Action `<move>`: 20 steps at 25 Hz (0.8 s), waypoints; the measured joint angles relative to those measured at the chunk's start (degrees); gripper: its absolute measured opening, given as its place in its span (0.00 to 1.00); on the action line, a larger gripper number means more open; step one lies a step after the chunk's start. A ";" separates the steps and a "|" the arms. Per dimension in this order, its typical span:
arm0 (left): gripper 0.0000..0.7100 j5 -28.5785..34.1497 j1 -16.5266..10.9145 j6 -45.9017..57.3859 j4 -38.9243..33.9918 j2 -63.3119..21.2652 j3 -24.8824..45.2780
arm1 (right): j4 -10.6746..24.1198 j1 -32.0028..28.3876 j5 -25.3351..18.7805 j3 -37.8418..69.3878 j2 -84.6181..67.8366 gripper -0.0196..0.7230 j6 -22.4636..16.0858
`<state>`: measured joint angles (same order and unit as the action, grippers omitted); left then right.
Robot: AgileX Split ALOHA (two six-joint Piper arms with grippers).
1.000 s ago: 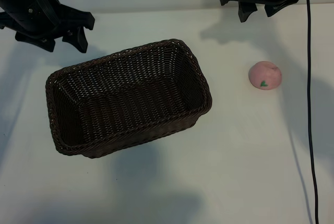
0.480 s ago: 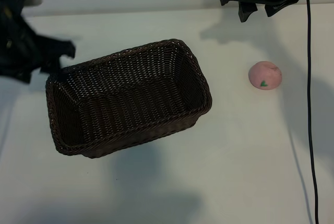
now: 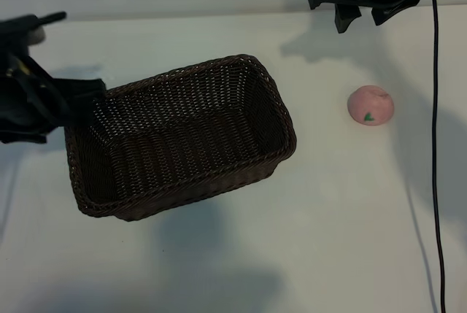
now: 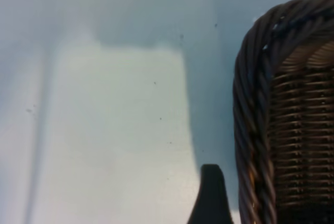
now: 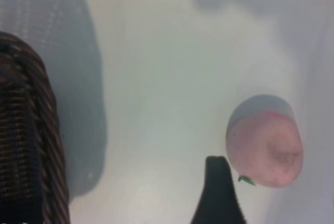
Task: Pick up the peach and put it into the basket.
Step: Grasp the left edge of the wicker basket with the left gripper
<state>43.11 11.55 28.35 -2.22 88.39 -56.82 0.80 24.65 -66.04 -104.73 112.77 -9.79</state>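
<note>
The pink peach (image 3: 371,105) lies on the white table to the right of the basket, well apart from it. It also shows in the right wrist view as the peach (image 5: 265,148), just beside my right fingertip (image 5: 216,187). The dark brown wicker basket (image 3: 286,120) stands left of centre with nothing in it. At the table's back right, behind the peach, my right gripper (image 3: 363,21) hangs open and holds nothing. My left gripper (image 3: 62,109) is open at the basket's left end. Its one visible fingertip (image 4: 211,195) stands next to the braided rim (image 4: 253,130).
A black cable (image 3: 435,145) runs down the table's right side, just past the peach. Bare white tabletop (image 3: 328,218) lies in front of the basket and around the peach.
My left arm has swung down from the back left corner to the basket's left end. The right arm, the peach and the basket have not moved.
</note>
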 joint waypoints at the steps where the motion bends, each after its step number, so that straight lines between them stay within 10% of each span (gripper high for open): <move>1: 0.76 -0.36 0.00 0.12 0.51 1.18 0.00 | 0.00 0.00 -0.15 0.00 0.00 0.71 0.00; 20: 0.77 -14.21 0.00 0.72 3.85 12.13 7.05 | 0.06 0.00 -0.96 0.00 0.00 0.71 0.17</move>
<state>28.90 11.55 29.07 1.63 100.52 -49.77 0.86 24.65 -67.00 -104.73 112.77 -9.63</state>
